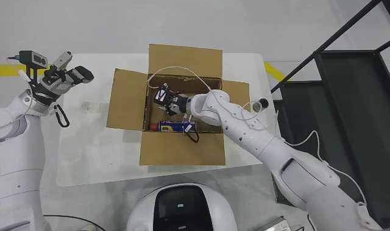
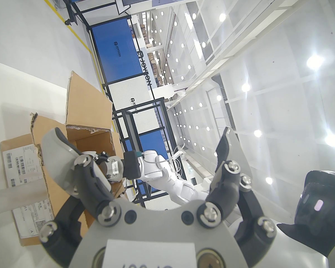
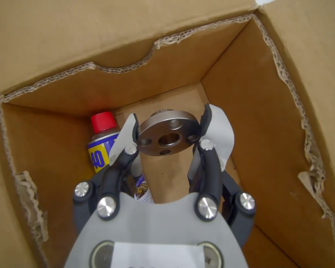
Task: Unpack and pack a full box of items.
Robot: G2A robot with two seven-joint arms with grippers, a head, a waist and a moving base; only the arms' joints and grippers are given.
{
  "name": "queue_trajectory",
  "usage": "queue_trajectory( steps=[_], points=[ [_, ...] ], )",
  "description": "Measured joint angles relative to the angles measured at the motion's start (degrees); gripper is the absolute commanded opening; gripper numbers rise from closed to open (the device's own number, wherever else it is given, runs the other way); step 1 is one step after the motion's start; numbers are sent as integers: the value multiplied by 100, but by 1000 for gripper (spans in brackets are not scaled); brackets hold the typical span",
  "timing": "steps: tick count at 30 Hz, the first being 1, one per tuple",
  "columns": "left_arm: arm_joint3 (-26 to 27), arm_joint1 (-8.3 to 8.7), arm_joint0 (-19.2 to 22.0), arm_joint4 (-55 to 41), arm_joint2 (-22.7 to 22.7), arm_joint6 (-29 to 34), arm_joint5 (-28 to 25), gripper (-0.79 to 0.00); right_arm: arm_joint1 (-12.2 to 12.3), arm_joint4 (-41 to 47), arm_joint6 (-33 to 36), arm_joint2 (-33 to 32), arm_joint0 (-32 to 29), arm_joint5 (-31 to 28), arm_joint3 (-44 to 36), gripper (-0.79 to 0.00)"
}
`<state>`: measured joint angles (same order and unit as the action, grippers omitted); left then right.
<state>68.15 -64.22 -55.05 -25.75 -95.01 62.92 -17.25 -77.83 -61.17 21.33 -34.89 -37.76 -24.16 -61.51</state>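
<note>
While the right jaws sit down inside the cardboard box (image 3: 268,112), they're opening around a round metal flange (image 3: 167,136) w/ bolt holes, between the tips. Blue-yellow spray can (image 3: 100,146), red cap, lies just beside them on the box floor. Left jaws are wide apart, nothing between em, well off from the box by the table (image 1: 91,145) edge.

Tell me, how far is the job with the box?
Done: the box flaps stand open. In hand: the right tool is opening around a metal flange inside the box. Remaining: the spray can lies in the box; the left tool is open, holding nothing.
</note>
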Motion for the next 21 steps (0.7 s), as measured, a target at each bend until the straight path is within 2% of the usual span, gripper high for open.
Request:
queue_trajectory(
  steps=[5,9,13,16,21],
  points=[
    [0,0,0,0,0,0,0,0,9,-54,-140,-149,-44,2,53,0],
    [0,0,0,0,0,0,0,0,121,-170,-324,-404,-200,-166,-139,0],
    [0,0,0,0,0,0,0,0,347,-299,-632,-835,-564,-708,-676,0],
    [0,0,0,0,0,0,0,0,550,-375,-605,-1244,-932,-1158,-1202,0],
    [0,0,0,0,0,0,0,0,860,-346,-598,-2090,-1711,-1418,-2205,0]
  ],
)
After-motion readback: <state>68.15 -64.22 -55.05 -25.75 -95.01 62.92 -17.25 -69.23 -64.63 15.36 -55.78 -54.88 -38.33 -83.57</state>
